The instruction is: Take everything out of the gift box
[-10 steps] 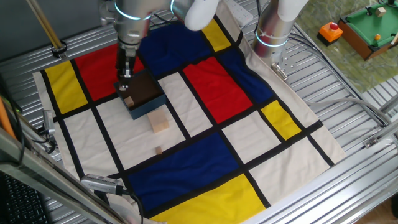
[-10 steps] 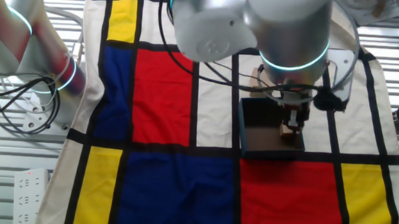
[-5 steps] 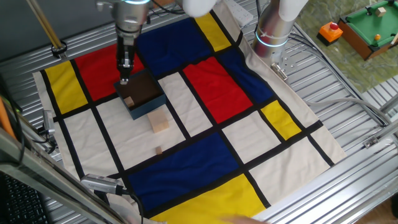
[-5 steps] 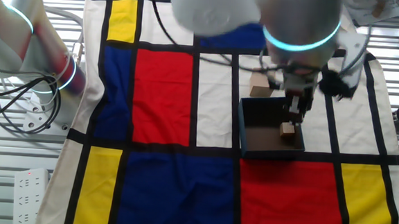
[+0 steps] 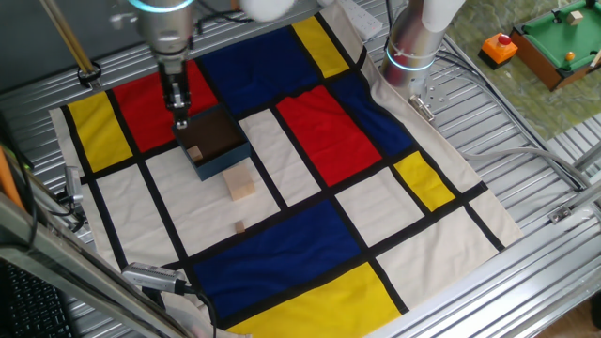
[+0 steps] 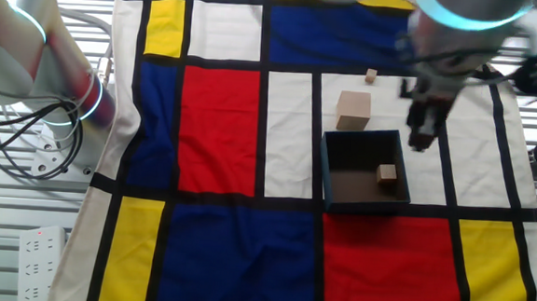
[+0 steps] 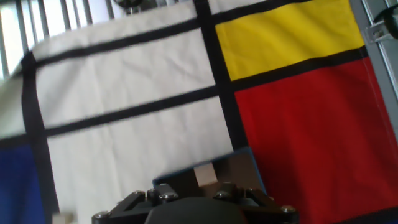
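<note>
Tool (image 6: 420,141) has risen well above the gift box's rim, jaws half-open and seemingly empty, leaving the small tan block (image 6: 387,174) still inside while the beige cube (image 6: 353,110) sits just outside, so one item remains.

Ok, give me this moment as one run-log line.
gripper: raised beside gift box, state unclear | small block: in box | cube, tiny block: on cloth, outside
</note>
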Available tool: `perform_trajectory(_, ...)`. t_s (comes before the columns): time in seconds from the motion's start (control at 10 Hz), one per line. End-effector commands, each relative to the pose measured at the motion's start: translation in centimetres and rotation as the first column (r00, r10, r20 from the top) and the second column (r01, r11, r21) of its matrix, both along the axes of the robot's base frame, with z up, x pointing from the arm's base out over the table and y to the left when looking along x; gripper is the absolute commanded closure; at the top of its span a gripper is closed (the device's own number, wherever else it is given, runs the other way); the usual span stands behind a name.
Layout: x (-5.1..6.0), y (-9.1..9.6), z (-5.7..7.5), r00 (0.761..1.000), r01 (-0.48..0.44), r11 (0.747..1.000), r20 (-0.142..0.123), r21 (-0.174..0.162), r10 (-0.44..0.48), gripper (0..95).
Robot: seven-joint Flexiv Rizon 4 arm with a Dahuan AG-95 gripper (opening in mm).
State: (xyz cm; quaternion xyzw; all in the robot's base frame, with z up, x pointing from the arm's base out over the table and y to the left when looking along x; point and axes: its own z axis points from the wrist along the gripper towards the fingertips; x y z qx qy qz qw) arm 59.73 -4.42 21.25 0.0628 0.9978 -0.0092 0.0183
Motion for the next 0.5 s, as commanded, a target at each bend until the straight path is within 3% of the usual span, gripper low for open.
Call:
perform_trajectory(0.1, -0.06, 1.26, 2.01, 0.979, -0.164, 0.986, -0.117, 0.030, 0.166, 57.0)
perform_trajectory(0.3, -0.22, 1.34, 2.44, 0.976, -0.181, 0.983, -0.124, 0.014, 0.182, 57.0)
perform_trajectory(0.4, -0.25, 1.33, 2.56, 0.976, -0.185, 0.982, -0.115, 0.023, 0.187, 57.0)
perform_trajectory(0.5, -0.19, 1.60, 2.90, 0.971, -0.202, 0.979, -0.129, 0.026, 0.204, 57.0)
